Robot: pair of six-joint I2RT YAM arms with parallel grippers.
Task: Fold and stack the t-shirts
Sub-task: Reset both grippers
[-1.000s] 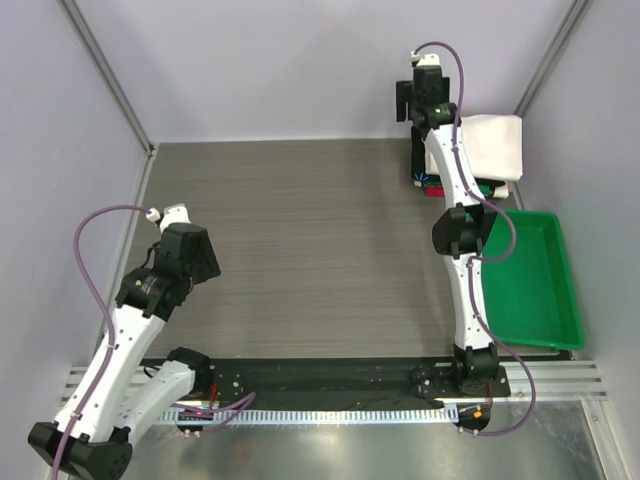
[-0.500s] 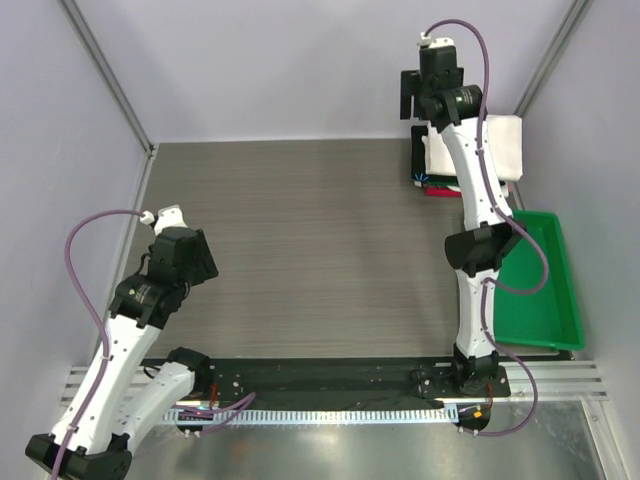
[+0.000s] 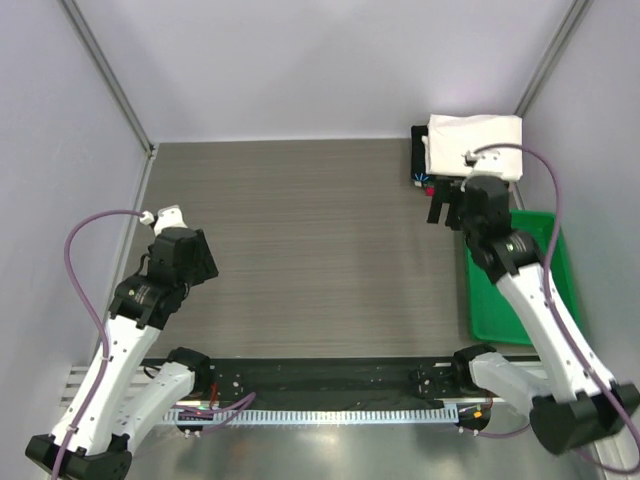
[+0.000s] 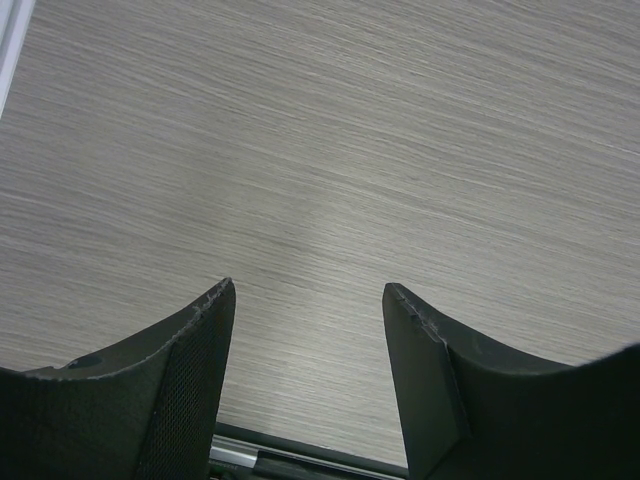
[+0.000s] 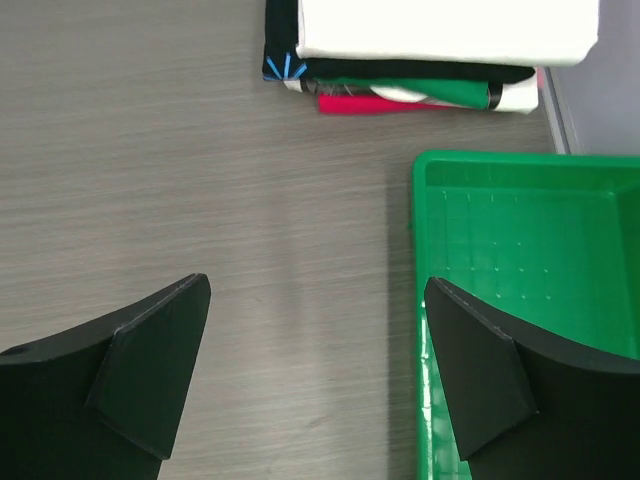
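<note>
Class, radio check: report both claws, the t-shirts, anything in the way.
Left claw open, empty. Right claw open, empty. T-shirts folded, stacked in far corner. Green tray near the stack, not touching it.

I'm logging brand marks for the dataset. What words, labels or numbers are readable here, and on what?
No text can be read.
The folded t-shirts show no print from here; a small blue mark on a black layer's corner is strokes, not letters.
The green tray and the table bear none.

White-topped t-shirts [image 3: 475, 135], green tray [image 5: 530, 260]
</note>
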